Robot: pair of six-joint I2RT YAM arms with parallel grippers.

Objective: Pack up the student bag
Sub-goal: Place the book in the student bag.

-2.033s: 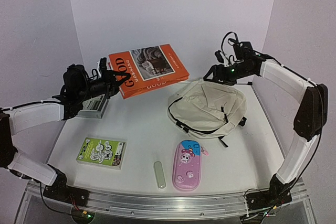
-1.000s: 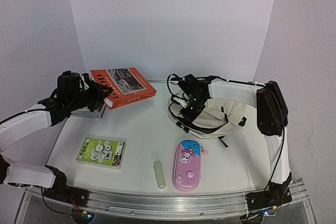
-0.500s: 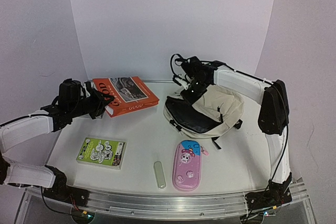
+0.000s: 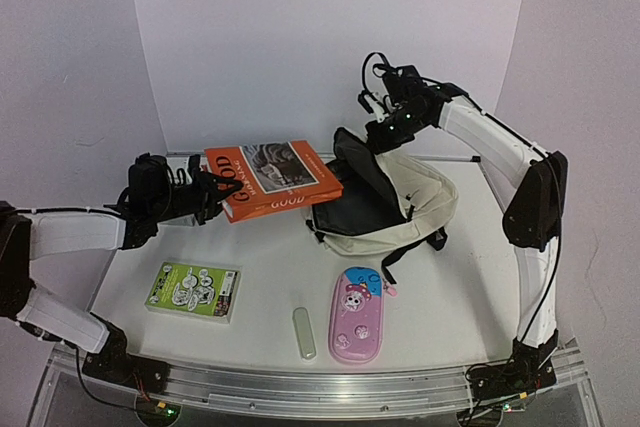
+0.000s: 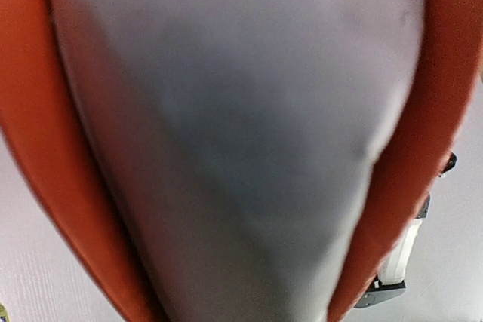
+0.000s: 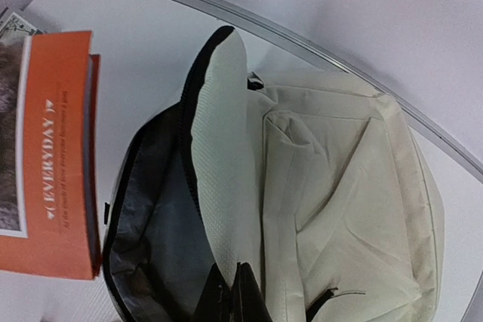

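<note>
The student bag (image 4: pixel 422 197), a cream backpack, lies at the back right of the table with its mouth open to the left, showing grey lining (image 6: pixel 151 216). My right gripper (image 4: pixel 384 139) is shut on the raised cream flap (image 6: pixel 223 186) and holds it up; its black fingertips (image 6: pixel 235 293) pinch the fabric edge. An orange book (image 4: pixel 275 179) hangs level just left of the bag's mouth, with my left gripper (image 4: pixel 213 193) shut on its left end. The left wrist view shows only the book's (image 5: pixel 241 148) pale page edge between orange covers; the fingers are hidden there.
A pink cartoon pencil case (image 4: pixel 357 315) lies near the front, below the bag. A pale green stick (image 4: pixel 304 332) lies beside it and a green booklet (image 4: pixel 192 289) sits front left. White walls close in behind and to both sides.
My right gripper has shut on the bag's flap and lifted it up and right, so the bag stands open. The left arm has carried the orange book rightward, close to the bag's mouth.
</note>
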